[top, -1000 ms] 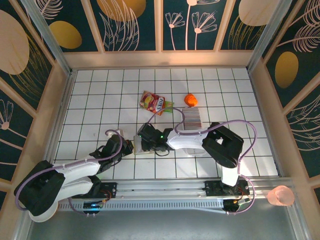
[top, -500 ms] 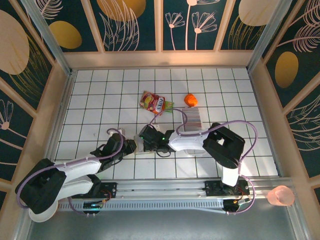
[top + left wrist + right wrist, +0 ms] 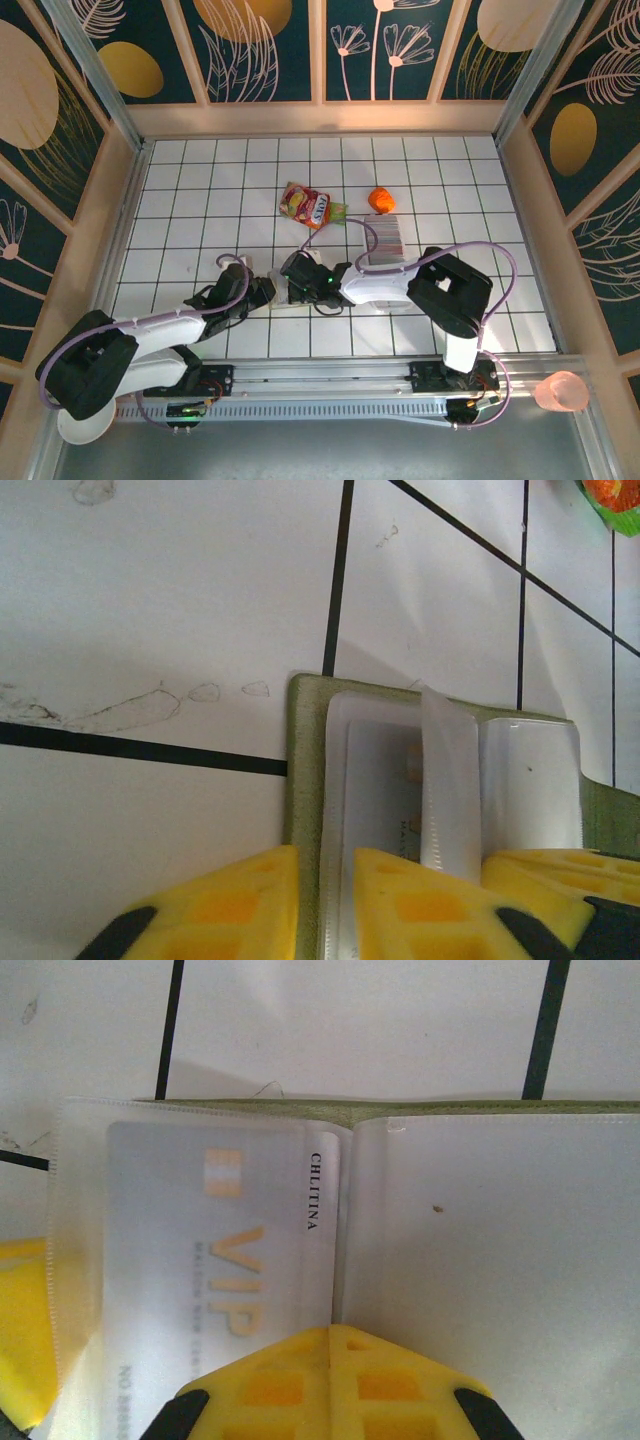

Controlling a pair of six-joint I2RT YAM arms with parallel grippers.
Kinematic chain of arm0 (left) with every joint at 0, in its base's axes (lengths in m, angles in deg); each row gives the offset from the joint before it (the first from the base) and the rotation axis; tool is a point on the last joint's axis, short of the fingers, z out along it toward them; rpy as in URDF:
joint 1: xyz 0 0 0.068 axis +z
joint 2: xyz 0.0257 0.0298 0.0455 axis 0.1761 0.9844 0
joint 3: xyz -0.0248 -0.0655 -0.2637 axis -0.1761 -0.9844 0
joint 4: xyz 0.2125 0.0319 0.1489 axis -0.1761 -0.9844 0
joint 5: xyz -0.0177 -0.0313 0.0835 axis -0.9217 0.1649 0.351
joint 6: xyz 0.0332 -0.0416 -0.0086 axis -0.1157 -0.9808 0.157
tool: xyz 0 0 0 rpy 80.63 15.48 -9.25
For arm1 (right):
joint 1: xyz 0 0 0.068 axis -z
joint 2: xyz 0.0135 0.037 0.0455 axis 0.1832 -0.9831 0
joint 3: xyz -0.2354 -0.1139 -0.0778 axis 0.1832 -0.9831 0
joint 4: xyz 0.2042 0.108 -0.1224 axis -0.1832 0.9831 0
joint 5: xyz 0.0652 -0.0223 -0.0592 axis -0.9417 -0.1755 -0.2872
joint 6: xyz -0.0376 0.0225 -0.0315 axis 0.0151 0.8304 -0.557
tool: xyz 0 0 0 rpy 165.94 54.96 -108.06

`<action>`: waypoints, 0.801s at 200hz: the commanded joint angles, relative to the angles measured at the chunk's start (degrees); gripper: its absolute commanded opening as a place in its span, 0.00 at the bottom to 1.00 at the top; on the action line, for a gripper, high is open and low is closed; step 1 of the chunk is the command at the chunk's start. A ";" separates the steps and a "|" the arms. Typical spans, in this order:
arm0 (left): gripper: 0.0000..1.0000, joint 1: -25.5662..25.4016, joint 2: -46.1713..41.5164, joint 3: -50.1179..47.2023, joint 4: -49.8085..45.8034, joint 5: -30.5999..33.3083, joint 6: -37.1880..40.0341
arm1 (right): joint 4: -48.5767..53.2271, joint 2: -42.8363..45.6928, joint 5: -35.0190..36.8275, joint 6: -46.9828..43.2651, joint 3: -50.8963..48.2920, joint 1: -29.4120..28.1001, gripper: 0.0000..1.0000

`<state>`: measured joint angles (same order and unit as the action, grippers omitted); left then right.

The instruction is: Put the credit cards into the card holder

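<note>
Two arms lay low over the white tiled surface [image 3: 190, 190], their tips meeting near its middle. The left arm was folded back at the elbow, its left pincer [image 3: 260, 293] tipped downward. The right arm was folded at the elbow with the forearm running back across, so the right pincer [image 3: 297, 288] stood nose to nose with the other.

The card holder [image 3: 282, 299] lay opened flat directly beneath both tips. The left pincer's [image 3: 328, 885] yellow pads stood slightly apart, astride the holder's olive edge. Whether they pinched it could not be told. The right pincer [image 3: 330, 1365] had its pads pressed together at the fold between two sleeves.

The holder's green cover showed as a thin rim around frosted clear sleeves, and one leaf stood on edge just ahead of the left pincer. A pale card [image 3: 215, 1250] lettered VIP in gold sat in the sleeve beside the right pincer's tips. The credit cards [image 3: 385, 234] stood packed on edge behind the right pincer, alongside its forearm.
</note>
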<state>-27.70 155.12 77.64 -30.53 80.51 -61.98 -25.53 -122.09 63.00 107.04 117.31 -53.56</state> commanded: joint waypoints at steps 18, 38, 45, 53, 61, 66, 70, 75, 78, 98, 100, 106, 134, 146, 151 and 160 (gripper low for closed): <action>0.18 -0.11 -4.73 0.38 -1.36 4.84 -4.07 | 4.99 -1.06 1.11 0.74 -2.70 0.75 0.01; 0.24 -0.08 -6.47 -0.47 -0.62 4.70 -5.21 | 4.96 -1.02 1.02 0.70 -3.04 0.79 0.01; 0.27 -0.10 -6.65 -0.34 -0.75 4.36 -5.38 | 4.99 -1.00 1.09 0.66 -2.97 0.74 0.01; 0.29 -0.10 -6.56 -0.43 -0.49 3.57 -5.57 | 4.89 -0.92 1.00 0.66 -3.06 0.75 0.01; 0.31 -0.09 -6.12 -0.47 0.41 2.35 -5.56 | 4.90 -0.91 1.07 0.67 -3.13 0.77 0.01; 0.31 -0.12 -5.78 -0.34 0.66 1.78 -5.59 | 4.87 -0.88 1.05 0.70 -3.14 0.78 0.01; 0.31 -0.12 -5.48 -0.26 0.74 1.42 -5.56 | 4.84 -0.88 1.05 0.59 -3.14 0.83 0.01; 0.32 -0.09 -5.08 -0.13 0.86 0.98 -5.56 | 4.84 -0.91 0.95 0.53 -3.07 0.84 0.01; 0.32 -0.12 -4.81 -0.04 0.98 0.79 -5.54 | 4.87 -0.94 0.94 0.52 -3.12 0.84 0.01; 0.37 -0.12 -3.16 0.14 2.16 -0.61 -5.56 | 4.94 -0.86 0.85 0.53 -2.97 0.77 0.01; 0.38 -0.12 -3.02 0.21 2.26 -0.74 -5.56 | 4.89 -0.83 0.87 0.59 -2.98 0.82 0.01; 0.38 -0.04 -2.50 0.25 2.49 -1.13 -5.41 | 4.89 -0.81 0.85 0.63 -3.09 0.84 0.01; 0.39 -0.12 -0.15 0.62 4.59 -3.53 -5.31 | 4.93 -0.54 0.85 0.76 -3.22 0.82 0.01; 0.38 -0.09 0.57 1.05 4.30 -3.68 -5.15 | 4.87 -0.56 0.76 0.70 -3.20 0.72 0.01; 0.37 -0.12 0.78 1.11 4.49 -3.87 -5.05 | 4.79 -0.68 0.69 0.70 -3.16 0.75 0.01; 0.37 -0.12 1.03 1.11 4.88 -4.11 -5.15 | 4.92 -0.65 0.68 0.74 -3.14 0.74 0.01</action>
<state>-27.70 155.21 77.66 -28.41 78.53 -66.97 -26.28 -121.80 62.87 107.04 116.74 -53.52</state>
